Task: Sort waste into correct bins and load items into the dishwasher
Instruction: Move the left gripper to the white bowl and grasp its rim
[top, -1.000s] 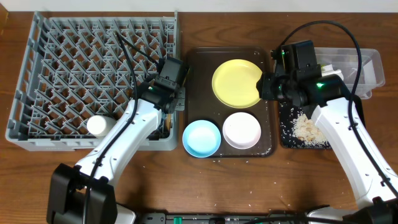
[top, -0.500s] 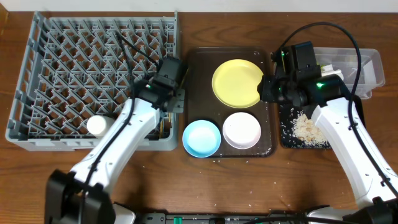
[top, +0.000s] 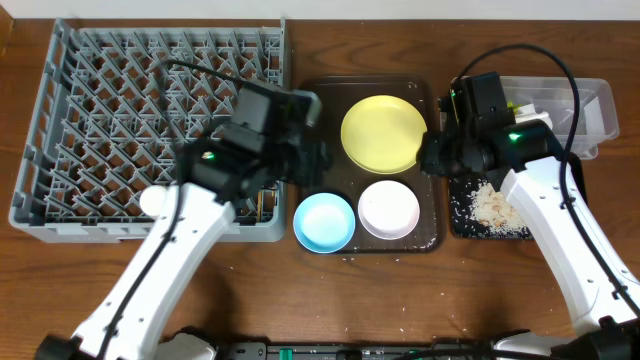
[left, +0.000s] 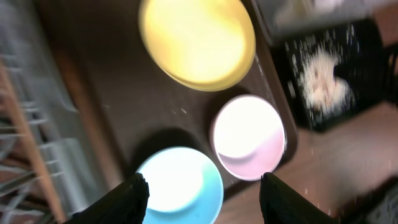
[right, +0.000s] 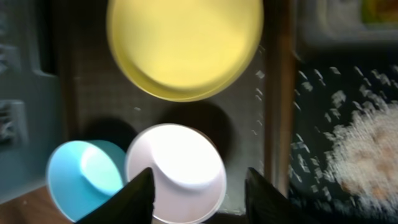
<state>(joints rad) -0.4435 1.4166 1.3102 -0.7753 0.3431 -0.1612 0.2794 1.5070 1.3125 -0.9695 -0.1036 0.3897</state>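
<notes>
From overhead, the grey dish rack (top: 40, 120) fills the left of the tabletop (top: 450, 290). A small white cup (top: 155, 201) lies at the middle of its near edge, so loading seems to have begun. The dark-brown serving tray (top: 320, 110) in the middle carries the rest of the crockery: the yellow plate (top: 382, 133) at the back, with the light-blue bowl (top: 324, 222) and white bowl (top: 389, 209) side by side in front. To the right, the black tray (top: 460, 222) holds a heap of rice (top: 490, 205), and the clear tub (top: 590, 105) stands behind it. The left pincer (top: 312, 155) hangs at the serving tray's left edge and the right pincer (top: 428, 150) at the plate's right rim. Each arm is on its own side of the dishes, probably so they do not cross.

The left wrist view is blurred. It shows the left pincer (left: 204, 193) half open and empty, its fingers (left: 134, 193) framing the light-blue bowl (left: 180, 186). That bowl is the nearest dish to the rack and the likeliest next pick. The white bowl (left: 249, 137) and yellow plate (left: 196, 40) lie beyond it, untouched.

The right wrist view shows the right pincer (right: 204, 190) also parted and holding nothing, poised above the white bowl (right: 174, 171). The yellow plate (right: 185, 43) lies ahead and the rice (right: 367, 149) is scattered to the right in the black tray (right: 311, 93).
</notes>
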